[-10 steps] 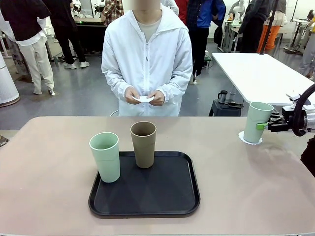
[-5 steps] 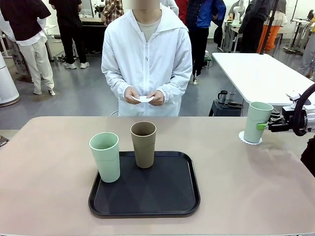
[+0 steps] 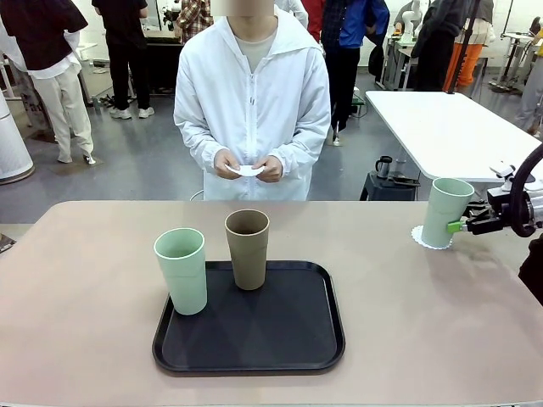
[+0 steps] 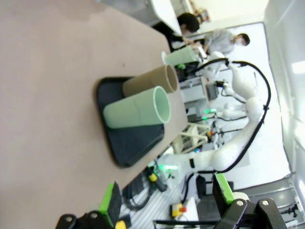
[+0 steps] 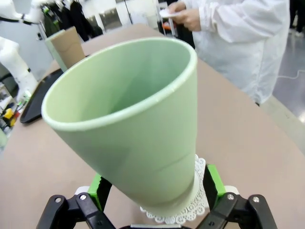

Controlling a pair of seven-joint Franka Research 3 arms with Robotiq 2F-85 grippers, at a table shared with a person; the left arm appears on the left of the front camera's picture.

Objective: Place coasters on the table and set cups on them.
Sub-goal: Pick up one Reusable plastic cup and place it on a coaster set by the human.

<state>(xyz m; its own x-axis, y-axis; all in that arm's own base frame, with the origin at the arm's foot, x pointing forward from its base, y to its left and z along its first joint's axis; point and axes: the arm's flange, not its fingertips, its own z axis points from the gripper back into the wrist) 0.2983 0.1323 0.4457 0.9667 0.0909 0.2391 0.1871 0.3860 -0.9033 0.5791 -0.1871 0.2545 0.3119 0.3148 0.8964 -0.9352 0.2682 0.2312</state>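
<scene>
Found right pincer (image 5: pixel 155 186) spread astride pale mint tapered matte tumbler (image 5: pixel 128 119); judged light, rigid, smooth, best held low on wall.

The right gripper (image 3: pixel 459 225) reaches in from the right edge, fingers level and pointing toward the robot's left, jaws spread wide. The left gripper (image 4: pixel 167 198) stands with jaws fully apart.

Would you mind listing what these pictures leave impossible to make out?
- Front view: how many coasters the person's hands hold; too small, and fingers cover them.
- Right wrist view: most of the coaster is hidden under the mint green cup.
- Right wrist view: whether the right gripper touches that cup; the cup's wall appears right beside one pad.
</scene>
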